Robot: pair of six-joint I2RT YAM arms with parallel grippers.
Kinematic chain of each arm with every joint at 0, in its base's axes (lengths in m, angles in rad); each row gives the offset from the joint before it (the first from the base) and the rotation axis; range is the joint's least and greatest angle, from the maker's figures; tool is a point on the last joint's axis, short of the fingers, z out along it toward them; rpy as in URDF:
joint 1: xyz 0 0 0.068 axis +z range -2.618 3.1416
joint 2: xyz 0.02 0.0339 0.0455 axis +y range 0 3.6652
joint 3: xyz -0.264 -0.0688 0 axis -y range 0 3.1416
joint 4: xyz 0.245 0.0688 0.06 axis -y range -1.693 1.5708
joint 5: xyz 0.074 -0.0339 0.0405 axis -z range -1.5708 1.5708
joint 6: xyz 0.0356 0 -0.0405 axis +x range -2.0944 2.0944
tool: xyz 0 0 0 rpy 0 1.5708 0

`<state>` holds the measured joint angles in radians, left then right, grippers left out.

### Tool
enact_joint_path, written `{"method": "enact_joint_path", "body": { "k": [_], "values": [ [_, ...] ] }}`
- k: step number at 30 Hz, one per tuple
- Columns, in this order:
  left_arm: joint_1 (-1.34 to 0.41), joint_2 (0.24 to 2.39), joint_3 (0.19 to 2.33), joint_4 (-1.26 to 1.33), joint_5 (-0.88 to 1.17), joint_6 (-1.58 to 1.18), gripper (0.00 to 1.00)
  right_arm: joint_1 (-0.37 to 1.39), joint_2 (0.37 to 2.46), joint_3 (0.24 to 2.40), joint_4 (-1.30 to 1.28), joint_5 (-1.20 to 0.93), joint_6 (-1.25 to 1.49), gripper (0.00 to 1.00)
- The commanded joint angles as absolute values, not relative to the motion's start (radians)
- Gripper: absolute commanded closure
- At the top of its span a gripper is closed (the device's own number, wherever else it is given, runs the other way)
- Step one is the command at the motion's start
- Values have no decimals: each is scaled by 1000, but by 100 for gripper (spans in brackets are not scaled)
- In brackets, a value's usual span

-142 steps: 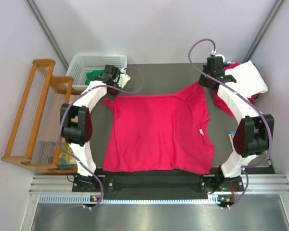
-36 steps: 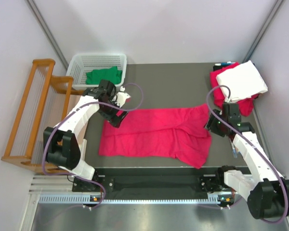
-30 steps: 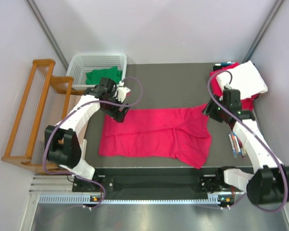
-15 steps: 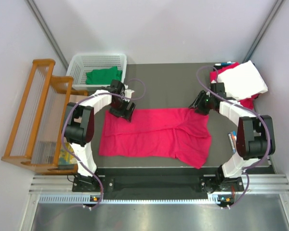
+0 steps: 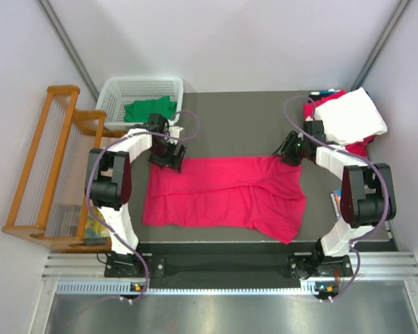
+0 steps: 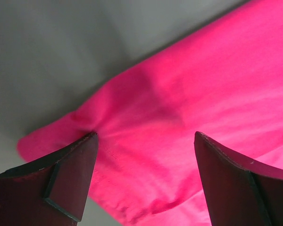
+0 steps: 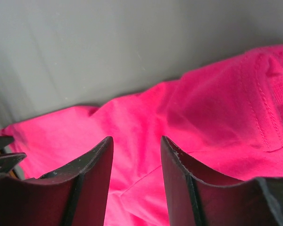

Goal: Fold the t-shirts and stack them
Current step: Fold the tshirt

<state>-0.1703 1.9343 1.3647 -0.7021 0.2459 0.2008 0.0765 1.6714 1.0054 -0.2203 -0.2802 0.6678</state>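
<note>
A crimson-pink t-shirt [image 5: 223, 195] lies folded in half on the dark table, its fold along the far edge. My left gripper [image 5: 168, 154] stands open over the shirt's far left corner, and pink cloth [image 6: 170, 108] lies flat between its wide-apart fingers [image 6: 70, 174]. My right gripper [image 5: 290, 152] hovers open at the far right corner by the sleeve, with pink cloth [image 7: 217, 108] under its fingers [image 7: 177, 179]. A green t-shirt [image 5: 150, 109] sits in the basket. A folded white t-shirt [image 5: 352, 115] rests on another red cloth [image 5: 319, 110] at the far right.
The white lattice basket [image 5: 141, 86] stands at the far left corner of the table. A wooden rack [image 5: 42, 167] is beside the table on the left. Small coloured pens [image 5: 334, 200] lie near the right edge, partly behind my right arm.
The once-flat pink shirt lies folded in half. Over the last second both grippers moved in to its far corners, and both sets of jaws opened.
</note>
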Motion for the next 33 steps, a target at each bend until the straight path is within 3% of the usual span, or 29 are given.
{"method": "enact_joint_path", "body": {
  "k": [1, 12, 24, 33],
  "values": [
    [-121, 1879, 1322, -681, 221, 256, 13, 64, 1674, 960, -155, -270, 690, 55],
    [-117, 1841, 1324, -709, 262, 245, 16, 60, 1684, 858, -110, -247, 692, 57],
    [-112, 1744, 1250, -710, 181, 316, 15, -57, 1763, 954, -153, -199, 644, 61],
    [-123, 1776, 1357, -808, 336, 250, 16, -98, 1779, 1002, -158, -261, 646, 61]
  ]
}}
